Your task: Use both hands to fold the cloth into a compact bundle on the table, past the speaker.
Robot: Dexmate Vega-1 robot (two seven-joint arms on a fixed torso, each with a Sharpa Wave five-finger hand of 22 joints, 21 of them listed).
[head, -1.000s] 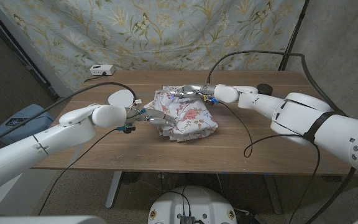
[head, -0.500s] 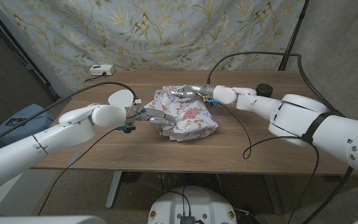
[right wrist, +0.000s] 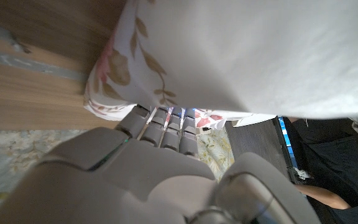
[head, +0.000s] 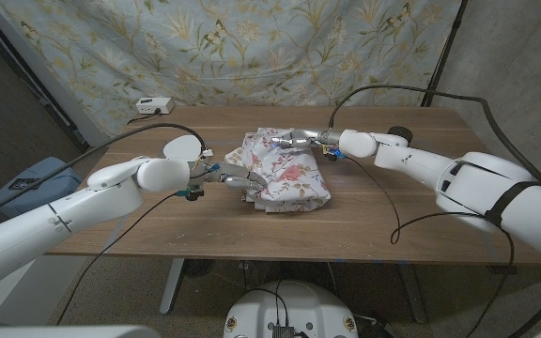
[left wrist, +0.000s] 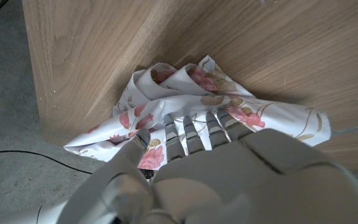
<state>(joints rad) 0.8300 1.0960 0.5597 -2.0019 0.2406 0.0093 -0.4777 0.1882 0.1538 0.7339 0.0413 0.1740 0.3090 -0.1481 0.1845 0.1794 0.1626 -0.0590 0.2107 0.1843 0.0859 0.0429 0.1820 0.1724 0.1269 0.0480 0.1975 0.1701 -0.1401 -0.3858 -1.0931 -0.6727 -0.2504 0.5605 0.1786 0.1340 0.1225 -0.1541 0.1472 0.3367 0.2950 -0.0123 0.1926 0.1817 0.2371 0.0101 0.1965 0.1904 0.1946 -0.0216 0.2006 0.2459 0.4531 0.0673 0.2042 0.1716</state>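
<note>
Right hand (right wrist: 160,155) fingers (right wrist: 166,121) tucked under cloth (right wrist: 241,50), tips hidden; grip unclear.

A wooden table (head: 158,225) stands before a floral backdrop curtain (head: 252,47). A small white box (head: 150,106) sits at the far left corner of the table, with a round white disc (head: 182,147) nearer in and a small black round object (head: 400,132) at the right

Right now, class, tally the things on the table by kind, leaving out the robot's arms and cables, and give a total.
Cloth: 1
White round speaker: 1
White box: 1
Small black thing: 1
Total: 4
</note>
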